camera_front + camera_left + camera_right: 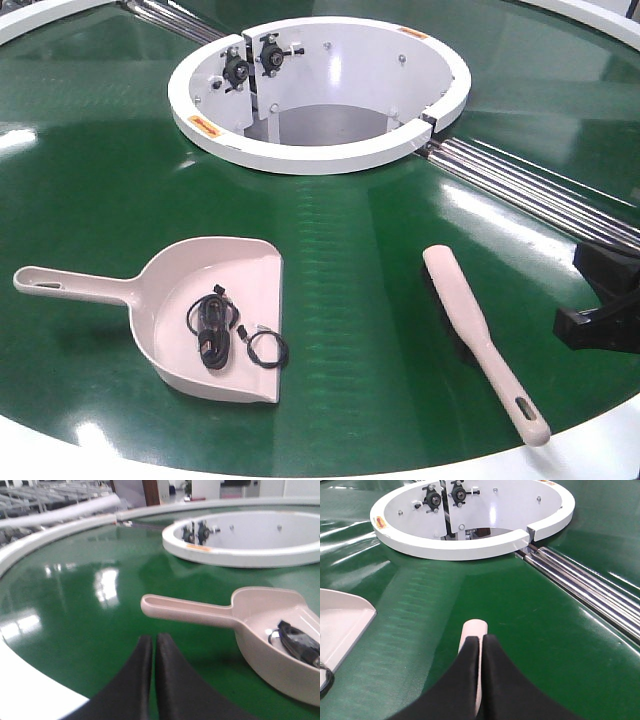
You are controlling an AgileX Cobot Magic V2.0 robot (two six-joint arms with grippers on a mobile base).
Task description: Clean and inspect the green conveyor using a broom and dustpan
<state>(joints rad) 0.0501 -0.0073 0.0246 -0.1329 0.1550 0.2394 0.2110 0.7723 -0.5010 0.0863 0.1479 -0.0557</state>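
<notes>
Left gripper [152, 645] hovers with jaws together, dustpan [260, 625] handle just ahead; right gripper [481, 647], also pressed together, hangs directly over the broom [474, 630] on the green conveyor [520, 620]. Descending with jaws together risks shoving the broom aside, or tipping the cables [215, 330] out of the dustpan.

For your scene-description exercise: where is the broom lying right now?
In the front view, the broom lies on the green conveyor, right of the dustpan, its handle end pointing toward the near white rim.
</notes>
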